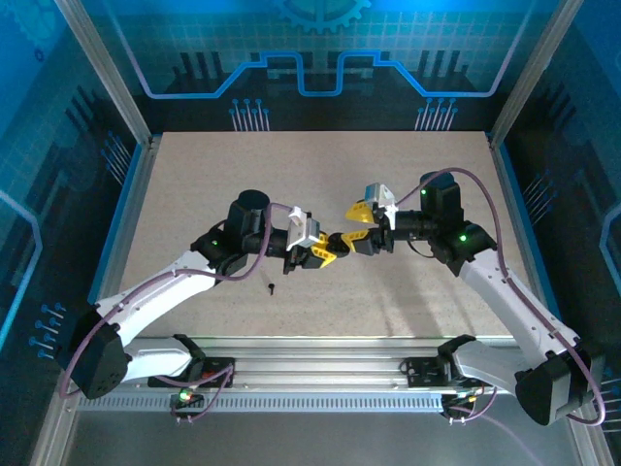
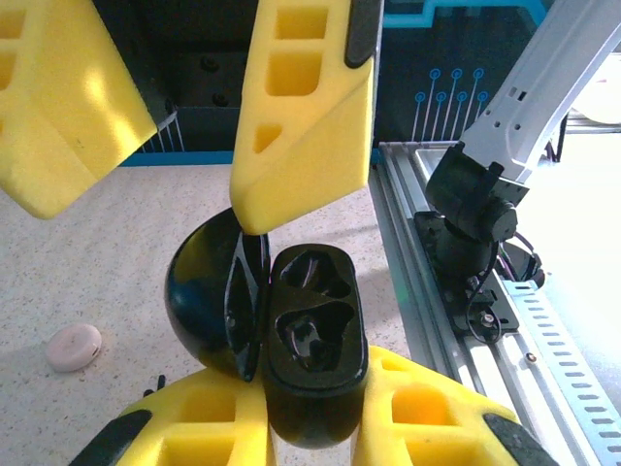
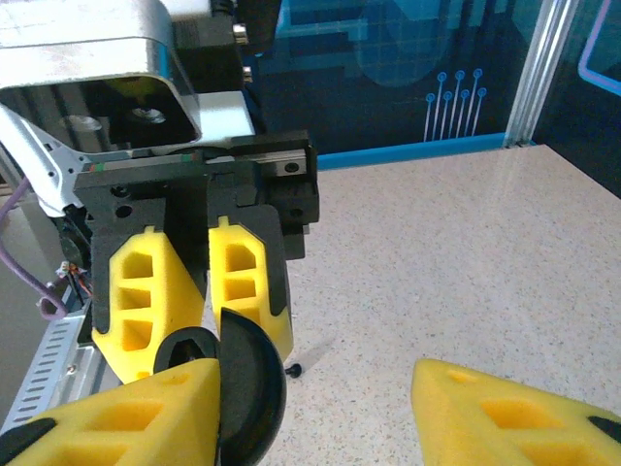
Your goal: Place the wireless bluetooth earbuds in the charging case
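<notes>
left gripper [image 2: 315,427] pinches the glossy black open charging case [image 2: 310,335], right gripper [image 3: 325,413] partly open.

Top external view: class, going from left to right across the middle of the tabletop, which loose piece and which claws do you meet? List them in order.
loose earbud → left claw → right claw

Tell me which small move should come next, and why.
Probably the open right gripper should back away and go down for the tiny black earbud on the table: the left gripper holds the round black charging case open, sockets apparently empty.
</notes>
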Controlling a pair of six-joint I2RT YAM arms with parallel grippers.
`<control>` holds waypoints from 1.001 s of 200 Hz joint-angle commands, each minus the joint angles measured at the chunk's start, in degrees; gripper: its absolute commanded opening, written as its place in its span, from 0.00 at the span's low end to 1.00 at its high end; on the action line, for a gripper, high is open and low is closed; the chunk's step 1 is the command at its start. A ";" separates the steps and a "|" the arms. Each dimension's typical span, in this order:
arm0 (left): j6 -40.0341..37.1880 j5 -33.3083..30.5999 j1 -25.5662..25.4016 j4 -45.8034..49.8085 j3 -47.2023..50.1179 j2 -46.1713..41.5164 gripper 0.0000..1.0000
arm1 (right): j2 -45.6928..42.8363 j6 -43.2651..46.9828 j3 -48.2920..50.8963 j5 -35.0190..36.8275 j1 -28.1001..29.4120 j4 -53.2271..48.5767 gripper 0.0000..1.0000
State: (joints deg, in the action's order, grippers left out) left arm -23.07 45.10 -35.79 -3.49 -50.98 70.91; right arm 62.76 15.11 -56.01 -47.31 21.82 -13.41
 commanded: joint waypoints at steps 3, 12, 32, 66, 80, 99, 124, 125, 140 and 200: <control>-1.28 1.08 -0.33 -0.95 0.32 -1.59 0.08 | -0.87 -2.04 -1.48 5.68 -1.16 0.76 0.54; -0.93 0.80 -0.20 -1.64 0.61 -1.66 0.09 | -0.97 -2.41 -1.60 5.54 -1.34 0.81 0.54; -0.84 0.34 0.10 -1.80 0.63 -1.39 0.08 | -1.32 -2.55 -2.06 4.11 -1.37 0.69 0.54; 1.16 -1.66 0.89 -3.45 1.53 -1.48 0.08 | -1.76 -3.06 -3.39 1.43 -1.37 -0.42 0.56; 2.25 -1.98 1.50 -4.53 2.24 -1.66 0.09 | -1.77 -3.42 -4.06 1.30 -1.40 -1.05 0.57; 3.06 -2.71 1.99 -4.86 2.72 -1.66 0.09 | -1.68 -3.93 -4.84 1.04 -1.36 -1.92 0.58; 5.58 -3.75 3.24 -6.34 3.58 -1.61 0.09 | -1.35 -5.52 -5.90 1.33 -1.01 -2.78 0.60; 5.80 -3.77 3.30 -6.44 3.64 -1.59 0.09 | -1.34 -5.57 -5.93 1.47 -1.00 -2.86 0.60; 8.19 -4.50 4.52 -6.71 3.53 -1.39 0.09 | -0.62 -5.64 -7.68 3.73 0.20 -5.67 0.60; 15.87 -11.15 9.07 -6.41 5.80 -3.77 0.09 | 3.70 -11.98 -13.73 15.04 6.48 -16.66 0.60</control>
State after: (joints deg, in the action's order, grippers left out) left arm -11.81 37.63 -28.64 -9.26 -47.05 70.08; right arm 65.10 7.94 -67.81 -38.11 26.04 -23.86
